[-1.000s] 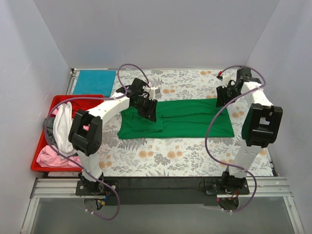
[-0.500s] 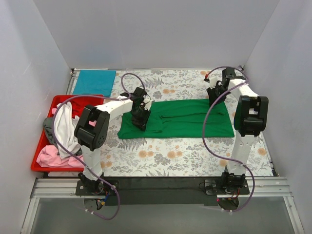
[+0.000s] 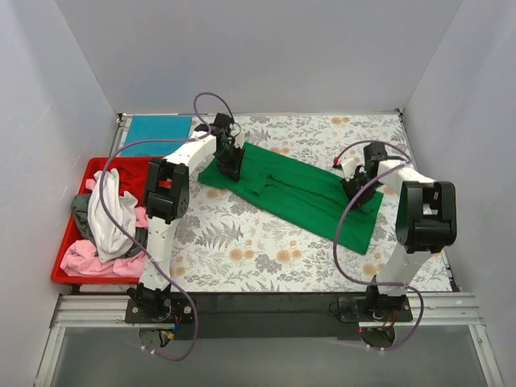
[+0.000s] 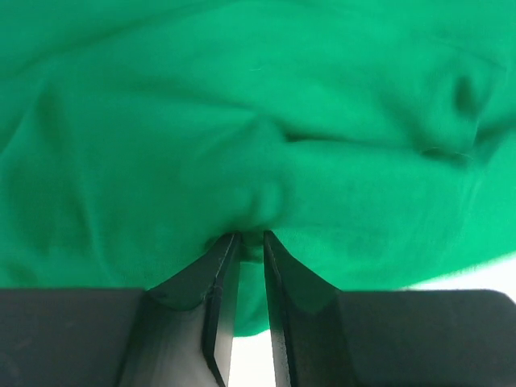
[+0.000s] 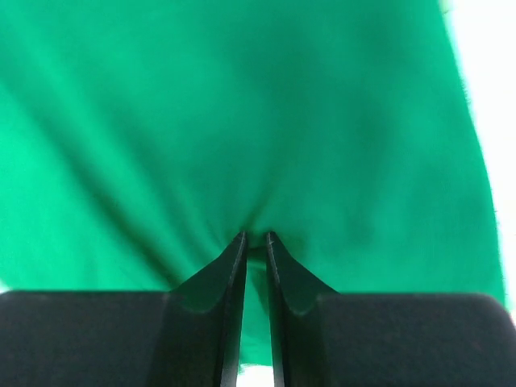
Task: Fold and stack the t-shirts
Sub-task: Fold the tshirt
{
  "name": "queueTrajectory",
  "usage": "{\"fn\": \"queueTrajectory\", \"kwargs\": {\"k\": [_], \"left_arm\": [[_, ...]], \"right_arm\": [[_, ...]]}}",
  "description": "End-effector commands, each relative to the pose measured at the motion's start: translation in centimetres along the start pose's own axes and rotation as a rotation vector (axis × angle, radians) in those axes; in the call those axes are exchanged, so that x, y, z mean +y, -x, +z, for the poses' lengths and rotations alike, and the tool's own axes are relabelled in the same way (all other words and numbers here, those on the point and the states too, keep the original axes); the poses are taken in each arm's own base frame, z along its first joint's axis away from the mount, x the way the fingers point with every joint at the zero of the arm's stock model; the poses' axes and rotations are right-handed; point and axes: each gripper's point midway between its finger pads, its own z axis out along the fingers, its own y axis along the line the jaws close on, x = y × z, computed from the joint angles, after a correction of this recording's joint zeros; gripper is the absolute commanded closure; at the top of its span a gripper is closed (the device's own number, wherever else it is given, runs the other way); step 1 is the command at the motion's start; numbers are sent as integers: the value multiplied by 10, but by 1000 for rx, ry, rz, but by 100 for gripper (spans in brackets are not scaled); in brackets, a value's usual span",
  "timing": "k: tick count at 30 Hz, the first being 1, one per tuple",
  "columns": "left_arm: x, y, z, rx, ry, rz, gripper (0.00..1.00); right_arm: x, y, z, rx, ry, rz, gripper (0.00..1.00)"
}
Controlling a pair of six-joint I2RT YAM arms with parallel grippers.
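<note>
Top external view hides my fingertips on both sides, since each wrist's black body sits over them, so from above I cannot read either grip. The wrist cameras settle it. My left pincer point(image 4: 246, 242) is drawn narrow, with a small pucker of the green t-shirt point(image 3: 298, 192) nipped between the tips. My right pincer point(image 5: 255, 240) is just as narrow, with creases fanning out from the cloth it pinches. Both close views are filled with soft, blurred green, and I cannot tell which part of the shirt (hem, sleeve or shoulder) either side holds. No neckline can be made out from above either.

The shirt lies as a long strip on the floral table cloth point(image 3: 242, 242). Its long axis runs on a slant from far left to near right. I grip its far-left end with my left side, and my right side grips its right edge, short of the near-right end, which lies loose and somewhat wider.

A teal-blue t-shirt point(image 3: 156, 131) lies flat in the far-left corner, well apart from the green one. In the red tray point(image 3: 98, 164) at the left edge, a white t-shirt point(image 3: 105, 211) drapes over a dark grey t-shirt point(image 3: 81, 211), which is mostly hidden. A pink t-shirt point(image 3: 85, 258) is bunched at the near end
</note>
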Motion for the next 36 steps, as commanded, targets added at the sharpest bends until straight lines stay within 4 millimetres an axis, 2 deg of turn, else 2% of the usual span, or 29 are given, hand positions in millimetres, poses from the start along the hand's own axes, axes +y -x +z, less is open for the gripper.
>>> {"fn": "queueTrajectory", "kwargs": {"k": [1,2,3,5,6,7,8,9,10,11,12,14,15,16,19,20,21,22,25,27,28,30,31,34,35,36], "left_arm": [[65,66,32,-135,176,106,81],[66,123,4,-279,203,137,81],[73,141,11,-311,212,154,81],[76,184,-21,-455,267,180,78],[74,190,-25,-483,271,191,76],[60,220,-75,-638,281,213,74],[53,219,-81,-665,252,224,68],[50,200,-72,-636,229,225,65],[43,205,-86,-695,215,244,62],[24,208,-120,-755,176,252,61],[20,197,-115,-733,149,243,61],[6,186,-126,-720,96,203,61],[-2,178,-121,-692,50,196,61],[-5,162,-113,-629,21,173,61],[-16,139,-107,-558,-38,118,63],[-15,125,-96,-518,-50,100,63],[-21,122,-104,-526,-69,98,63],[-20,110,-95,-492,-77,85,63],[-25,98,-98,-480,-96,72,63],[-26,84,-91,-445,-107,51,63],[-27,80,-93,-442,-111,46,63],[-27,65,-84,-403,-122,28,63],[-30,58,-81,-386,-141,19,63],[-34,41,-71,-329,-169,6,63],[-36,38,-67,-316,-165,10,63],[-36,36,-65,-306,-162,13,63]], "right_arm": [[95,-40,-13,74,207,-87,79],[117,-44,-18,72,260,-102,79],[152,-54,-26,108,345,-126,79],[183,-38,-49,17,412,-153,77],[192,-32,-57,-3,432,-148,76],[192,-12,-70,-63,425,-148,75],[191,-4,-75,-81,423,-154,74],[189,3,-81,-95,417,-160,75],[186,11,-82,-109,409,-168,74],[181,21,-85,-131,392,-199,74],[177,26,-83,-136,378,-211,74],[166,33,-69,-111,355,-215,76],[161,38,-61,-115,343,-224,76],[156,35,-48,-83,341,-214,77],[138,32,-26,-34,289,-226,80],[133,29,-21,-14,266,-229,81],[132,26,-16,-3,262,-230,81],[130,21,-12,19,252,-230,81],[137,-1,-2,81,250,-248,81],[147,-11,0,108,263,-263,82],[155,-24,1,134,280,-262,82],[174,-36,1,161,312,-283,82],[189,-48,0,178,348,-277,82],[243,-68,-8,202,511,-317,82],[263,-68,-10,200,554,-357,82],[275,-65,-14,188,576,-378,82]]}}
